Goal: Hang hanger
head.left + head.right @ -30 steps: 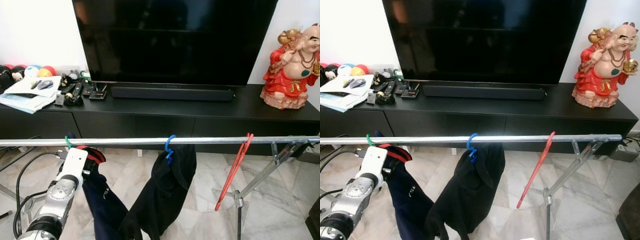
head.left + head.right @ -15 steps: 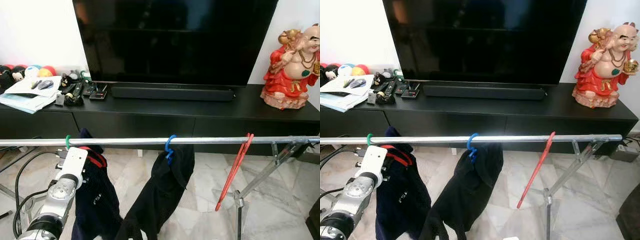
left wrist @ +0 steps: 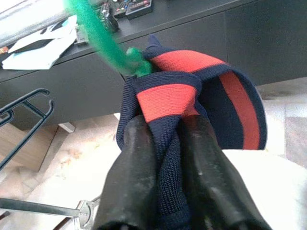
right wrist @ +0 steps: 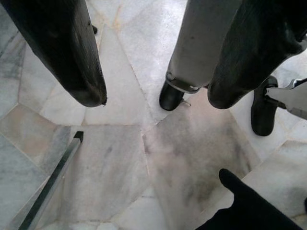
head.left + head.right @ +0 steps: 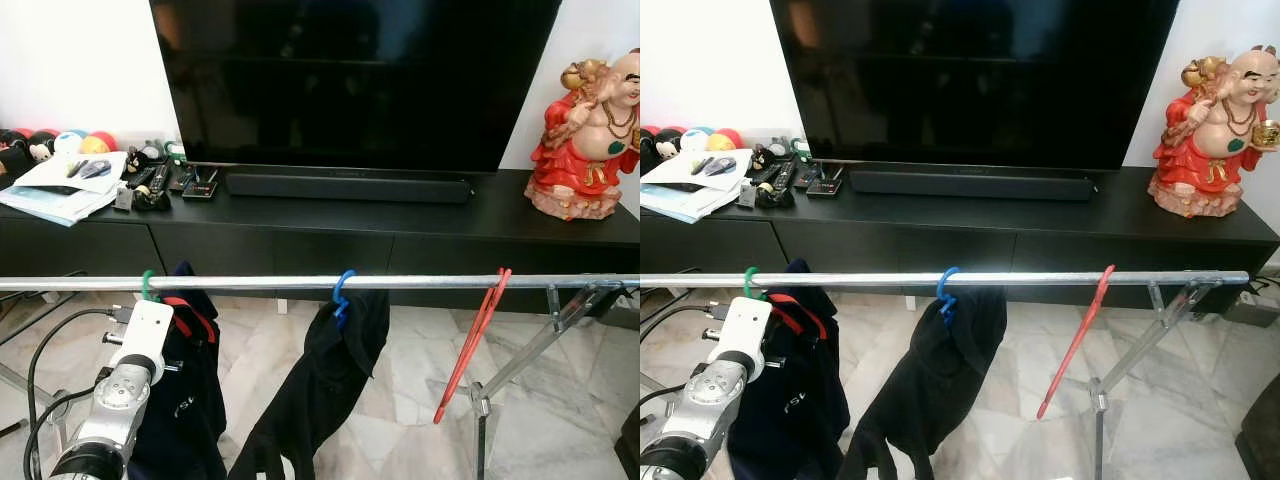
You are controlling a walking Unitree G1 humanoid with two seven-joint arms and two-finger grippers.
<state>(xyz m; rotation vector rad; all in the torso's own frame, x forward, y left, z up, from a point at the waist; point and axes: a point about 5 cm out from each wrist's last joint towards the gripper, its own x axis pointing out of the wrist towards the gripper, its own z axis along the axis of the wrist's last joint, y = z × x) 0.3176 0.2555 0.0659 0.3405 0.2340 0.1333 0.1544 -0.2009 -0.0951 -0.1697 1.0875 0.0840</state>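
Green plastic hanger [image 5: 148, 285] hooked over the long silver metal rail [image 5: 420, 282], left of frame centre in the left eye view, carrying a navy knitted garment with red stripes [image 3: 192, 96]. Likely light and stiff at the hook, soft and floppy below; cloth could slide off the hanger shoulders if tugged. Best held at the collar just under the hook, where the left gripper [image 3: 168, 158] sits now, jaws pinched on the knit, one black finger [image 3: 129, 177] on either side of a fold. Looks about seated; a clean release would seem to remain.

Right gripper [image 4: 153, 72] pointed at the pale marble floor [image 4: 192, 158], jaws wide, holding nothing.

Further along the rail: blue plastic hanger [image 5: 340, 292] with a black garment [image 5: 330, 380], then a bare red plastic hanger [image 5: 470, 345]. Behind, a long black TV worktop [image 5: 420, 215].

Hanger shoulders hidden under cloth; hook blurred in the left wrist view, so its seating is hard to confirm there. Garment hem cut off at bottom edge.
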